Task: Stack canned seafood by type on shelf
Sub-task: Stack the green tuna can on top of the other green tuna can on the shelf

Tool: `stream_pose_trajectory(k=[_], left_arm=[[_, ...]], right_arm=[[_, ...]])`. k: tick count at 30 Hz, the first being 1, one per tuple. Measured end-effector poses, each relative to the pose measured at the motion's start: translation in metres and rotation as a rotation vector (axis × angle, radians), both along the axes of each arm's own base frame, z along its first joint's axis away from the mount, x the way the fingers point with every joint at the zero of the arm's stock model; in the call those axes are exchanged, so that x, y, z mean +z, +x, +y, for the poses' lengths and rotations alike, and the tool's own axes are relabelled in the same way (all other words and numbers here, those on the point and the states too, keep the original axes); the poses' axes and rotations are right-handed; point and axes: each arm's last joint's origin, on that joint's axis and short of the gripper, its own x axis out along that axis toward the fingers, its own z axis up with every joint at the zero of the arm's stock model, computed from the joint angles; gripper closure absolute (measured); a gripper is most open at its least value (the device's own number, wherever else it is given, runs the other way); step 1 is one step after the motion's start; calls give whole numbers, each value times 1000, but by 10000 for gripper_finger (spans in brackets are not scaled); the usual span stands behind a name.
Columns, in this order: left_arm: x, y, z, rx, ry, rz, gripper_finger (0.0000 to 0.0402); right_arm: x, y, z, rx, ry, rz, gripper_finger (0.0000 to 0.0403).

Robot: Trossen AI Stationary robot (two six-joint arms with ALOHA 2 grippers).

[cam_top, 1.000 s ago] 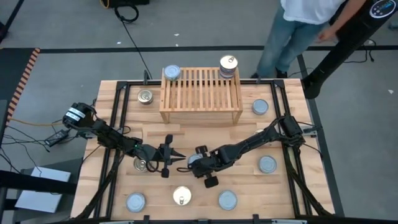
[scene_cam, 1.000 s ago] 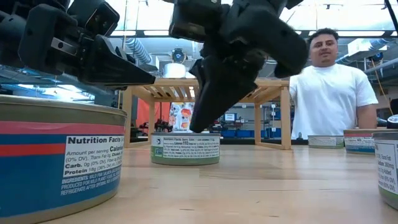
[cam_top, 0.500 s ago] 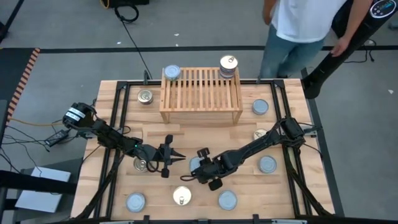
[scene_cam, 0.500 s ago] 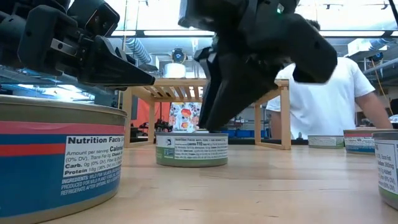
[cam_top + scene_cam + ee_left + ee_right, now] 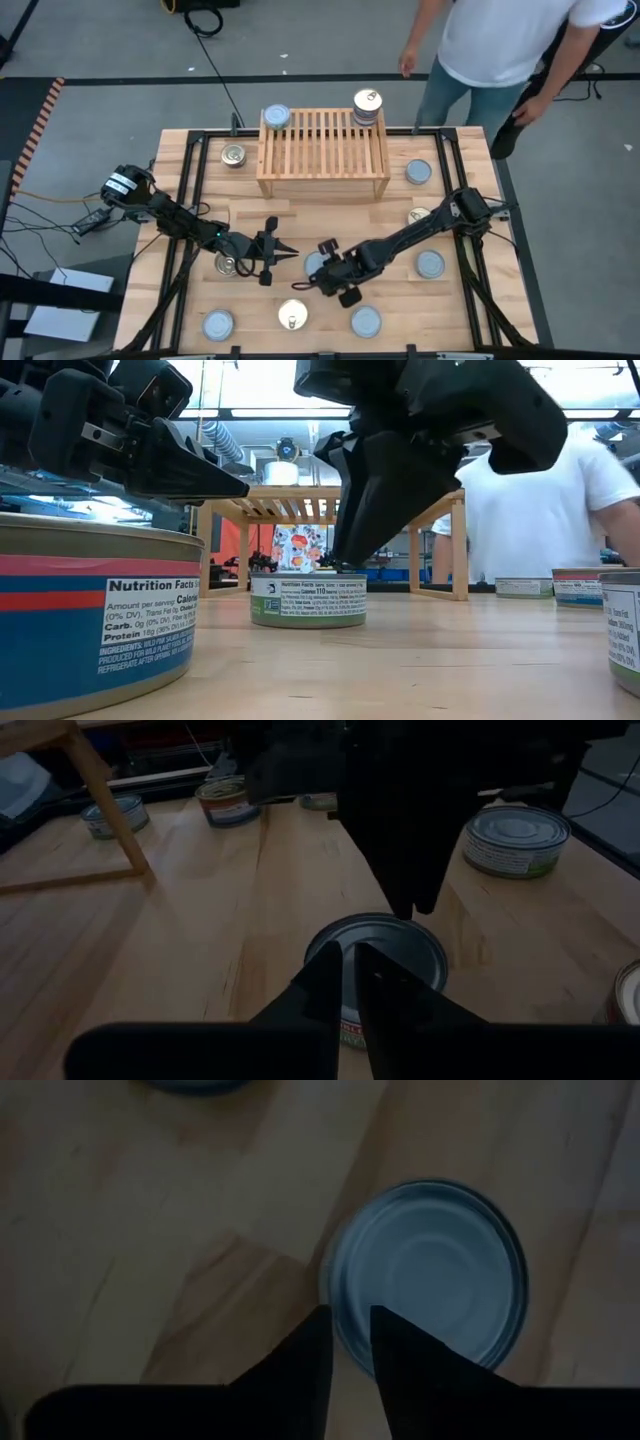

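Right gripper hangs over the silvery-lidded tin's near rim, fingers narrowly parted, gripping nothing. Left gripper waits beside it, clenched.

Printed nutrition labels on two seafood tins, seen from tabletop height.

The large tin closest to the low camera, at the near edge of the tabletop, carries a white panel headed "Nutrition Facts". Beneath it run the lines "Amount per serving", "Calories" cut off at the tin's curve, "Carb. 0g (0% DV)" and "Protein 18g". The smaller print under that is too fine to read. A second tin farther back, toward the middle of the tabletop, has a white label with a small logo and rows of print that cannot be made out.
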Motion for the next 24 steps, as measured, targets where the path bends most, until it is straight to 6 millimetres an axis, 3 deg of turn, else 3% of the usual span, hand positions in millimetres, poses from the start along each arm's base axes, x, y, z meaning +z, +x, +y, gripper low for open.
stream_pose_trajectory(k=[10,24], left_arm=[[0,0,0,0,1,0,365],[0,0,0,0,2,0,365]], right_arm=[[-13,-6,-2,49,-46,26,342],[-17,-7,-3,68,-109,1,291]])
